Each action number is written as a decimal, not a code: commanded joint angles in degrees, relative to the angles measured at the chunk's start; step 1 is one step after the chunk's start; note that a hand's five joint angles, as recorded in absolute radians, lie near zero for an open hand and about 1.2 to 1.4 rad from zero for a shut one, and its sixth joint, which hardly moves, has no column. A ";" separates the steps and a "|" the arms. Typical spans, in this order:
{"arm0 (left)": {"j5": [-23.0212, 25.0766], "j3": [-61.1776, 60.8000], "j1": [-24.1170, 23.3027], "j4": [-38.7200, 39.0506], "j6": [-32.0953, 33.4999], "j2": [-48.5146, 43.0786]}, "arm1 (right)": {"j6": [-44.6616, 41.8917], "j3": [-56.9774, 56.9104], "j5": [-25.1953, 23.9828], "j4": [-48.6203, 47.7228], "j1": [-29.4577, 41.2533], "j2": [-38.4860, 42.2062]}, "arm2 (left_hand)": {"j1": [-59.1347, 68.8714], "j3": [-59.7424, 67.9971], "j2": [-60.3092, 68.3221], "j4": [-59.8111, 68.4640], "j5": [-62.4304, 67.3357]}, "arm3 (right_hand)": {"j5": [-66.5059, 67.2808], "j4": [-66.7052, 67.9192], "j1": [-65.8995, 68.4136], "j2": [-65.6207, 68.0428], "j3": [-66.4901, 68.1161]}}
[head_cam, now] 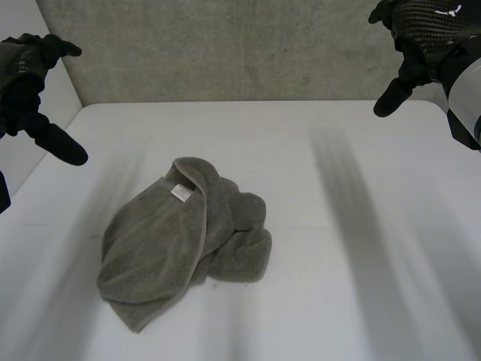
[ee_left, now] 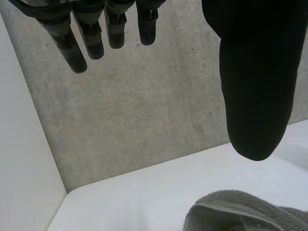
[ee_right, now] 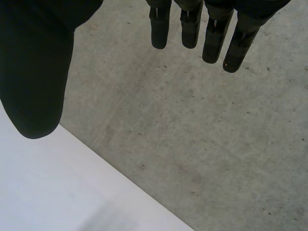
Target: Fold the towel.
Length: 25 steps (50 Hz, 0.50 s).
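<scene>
Plainly, the towel lay crumpled on the table, a little left of the middle and nearer the left hand than the right hand. Both hands hung above the table, well apart from the cloth. The left's fingers were straight and relaxed with the thumb spread off, grasping nothing, and the right's fingers looked the same.

The cloth looked like thick terry: soft, limp and light, likely to sag and drape from any hold, not slippery and not fragile. The hem beside the label seemed the best place to pinch, with the near corner as the 2nd hold, since both lay exposed on top.

The heap's long axis ran from the far end by the label to that near corner, slanting slightly leftward as it came closer. A bunched lump lay against its right side.
</scene>
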 commanded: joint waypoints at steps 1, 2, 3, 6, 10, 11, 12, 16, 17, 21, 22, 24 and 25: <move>0.07 -1.19 -0.09 0.15 -1.71 0.09 | -1.05 0.15 -5.63 0.51 -0.09 0.88 | 2.30 2.61 2.77 2.61 0.89 | -4.23 -3.32 -1.87 -3.34 -2.19; 0.16 -2.41 -0.09 0.24 -2.32 0.18 | -1.05 0.15 -5.65 0.51 -0.09 0.89 | 3.46 3.77 3.93 3.78 2.06 | -4.23 -3.32 -1.87 -3.34 -2.19; 0.16 -3.73 0.00 0.33 -2.76 0.18 | -1.49 -0.02 -8.52 0.60 -0.18 1.50 | 3.97 4.29 4.45 4.29 2.57 | -4.23 -3.32 -1.87 -3.34 -2.19; 0.16 -7.41 0.17 0.68 -3.47 -0.09 | -3.59 -0.37 -16.07 0.51 -0.53 4.30 | 8.00 8.31 8.47 8.31 6.59 | -4.23 -3.32 -1.87 -3.34 -2.19; 0.34 -11.92 0.44 1.30 -3.65 -0.79 | -6.85 -0.99 -23.49 0.07 0.00 7.74 | 8.18 8.50 8.66 8.50 6.78 | -4.23 -3.32 -1.87 -3.34 -2.19; 0.68 -14.09 0.61 1.99 -3.74 -0.96 | -8.59 -1.25 -25.58 -0.28 0.26 9.22 | 8.18 8.50 8.66 8.50 6.78 | -4.23 -3.32 -1.87 -3.34 -2.19; 0.69 -14.11 0.61 2.00 -3.74 -0.97 | -10.44 -1.86 -27.95 -0.54 1.04 11.15 | 8.18 8.50 8.66 8.50 6.78 | -4.23 -3.32 -1.87 -3.34 -2.19; 2.09 -20.34 1.14 4.63 -3.74 -2.45 | -13.87 -4.40 -30.34 -1.85 4.63 15.98 | 8.18 8.50 8.66 8.50 6.78 | -0.79 0.12 1.56 0.10 1.25; 2.44 -22.09 1.49 5.59 -3.74 -3.68 | -15.45 -5.81 -30.61 -2.73 6.83 18.53 | 8.02 8.33 8.49 8.33 6.61 | -0.11 0.80 2.24 0.78 1.93; 2.80 -24.92 2.11 7.36 -3.74 -5.71 | -18.28 -8.55 -30.53 -4.85 10.01 23.56 | 7.68 7.99 8.15 8.00 6.28 | 1.24 2.15 3.59 2.13 3.28; 2.80 -26.23 2.37 8.23 -3.74 -6.58 | -19.67 -9.42 -30.96 -5.98 10.88 26.09 | 7.18 7.49 7.65 7.50 5.78 | 1.74 2.65 4.09 2.63 3.78; 2.97 -27.37 2.63 9.20 -3.74 -7.37 | -20.90 -10.12 -31.14 -7.38 11.50 28.46 | 7.01 7.32 7.48 7.32 5.61 | 1.91 2.82 4.26 2.80 3.95; 3.32 -28.52 2.81 10.25 -3.74 -8.25 | -22.05 -10.91 -31.14 -9.05 12.12 30.75 | 7.01 7.32 7.48 7.32 5.60 | 1.91 2.82 4.26 2.80 3.95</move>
